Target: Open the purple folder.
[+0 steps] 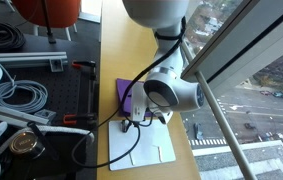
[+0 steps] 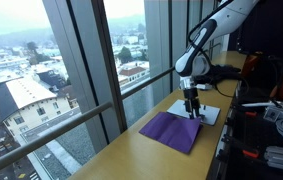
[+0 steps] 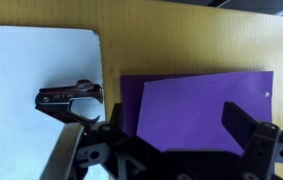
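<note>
Hovering over the purple folder (image 3: 206, 105), the claw (image 3: 166, 150) is seen spread wide, with nothing held. The folder lies flat on the wooden surface (image 3: 181, 40), just beside the white board (image 3: 31, 70) and the staple remover (image 3: 69, 98). The top cover is skewed, so a strip of lower cover is bared on the board side; that edge is judged to be the free one. One fingertip should be slid under the top cover only, then swept away from the board. The long axis seems to run away from the board, though part is hidden by the claw.
</note>
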You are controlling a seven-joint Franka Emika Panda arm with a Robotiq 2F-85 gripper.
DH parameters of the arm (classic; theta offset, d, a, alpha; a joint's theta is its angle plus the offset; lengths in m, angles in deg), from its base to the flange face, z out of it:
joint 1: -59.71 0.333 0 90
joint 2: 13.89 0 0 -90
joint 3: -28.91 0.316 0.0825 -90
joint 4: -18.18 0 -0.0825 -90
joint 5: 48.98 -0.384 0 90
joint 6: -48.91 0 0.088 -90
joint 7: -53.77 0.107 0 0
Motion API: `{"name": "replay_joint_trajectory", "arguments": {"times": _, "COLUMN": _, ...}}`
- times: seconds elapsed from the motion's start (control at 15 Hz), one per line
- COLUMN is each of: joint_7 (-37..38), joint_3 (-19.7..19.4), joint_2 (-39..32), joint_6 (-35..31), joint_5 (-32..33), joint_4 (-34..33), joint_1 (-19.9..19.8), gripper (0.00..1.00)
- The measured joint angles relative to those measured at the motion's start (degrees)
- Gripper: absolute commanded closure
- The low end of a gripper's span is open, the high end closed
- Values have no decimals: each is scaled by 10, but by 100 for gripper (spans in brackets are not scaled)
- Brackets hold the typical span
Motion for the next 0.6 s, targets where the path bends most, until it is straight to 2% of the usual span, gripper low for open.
{"name": "replay_joint_trajectory", "arguments": {"times": 0.6, "joint_7": 0, "joint_3": 6, "joint_2": -4, "joint_6": 0, "joint_5": 0, "joint_4": 0, "joint_1": 0, "gripper": 0}}
